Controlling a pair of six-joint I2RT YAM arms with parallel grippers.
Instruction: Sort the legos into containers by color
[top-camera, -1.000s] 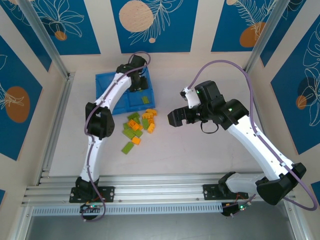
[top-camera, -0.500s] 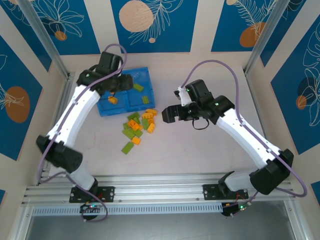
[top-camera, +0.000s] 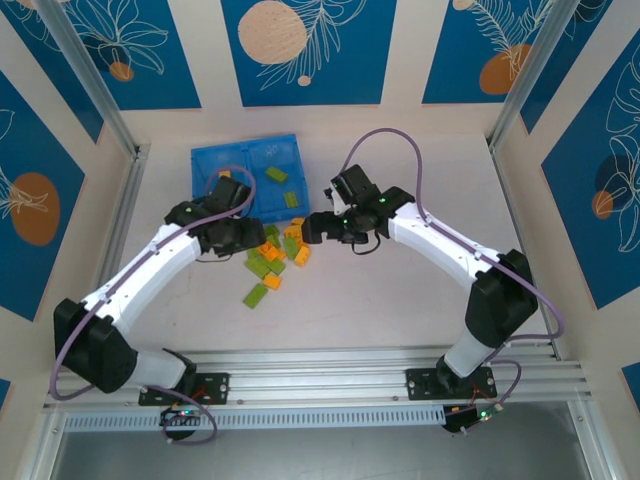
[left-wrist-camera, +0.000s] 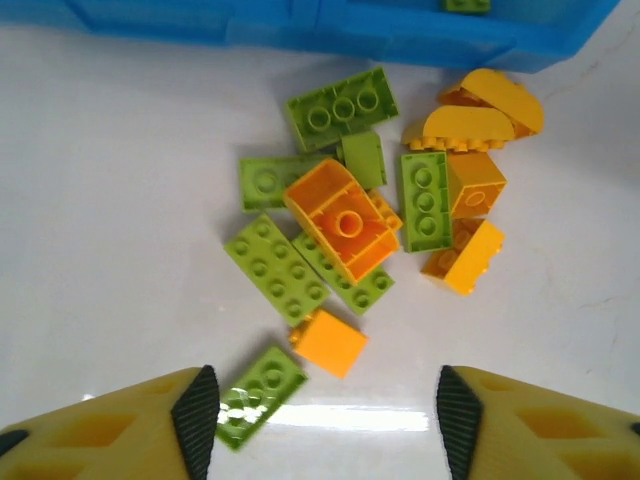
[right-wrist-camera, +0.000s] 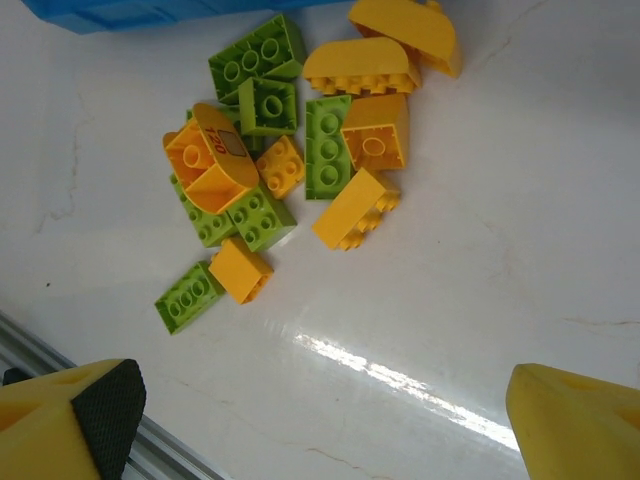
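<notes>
The left gripper (left-wrist-camera: 327, 415) and right gripper (right-wrist-camera: 320, 415) are hovering open, empty. The legos (left-wrist-camera: 345, 215) are looking light, rigid, slick: pinch flat sides, 6 o'clock orange brick (left-wrist-camera: 330, 343) first.

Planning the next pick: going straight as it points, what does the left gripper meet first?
The left gripper would likely meet the small orange brick nearest it, or the green brick beside that; depth unclear.

Lime-green and orange-yellow legos (left-wrist-camera: 345, 215); glossy white bench (left-wrist-camera: 100, 200); bright translucent blue tray (top-camera: 230, 160); blue wall panels (top-camera: 350, 60) patterned with white leaf outlines and orange discs.
</notes>
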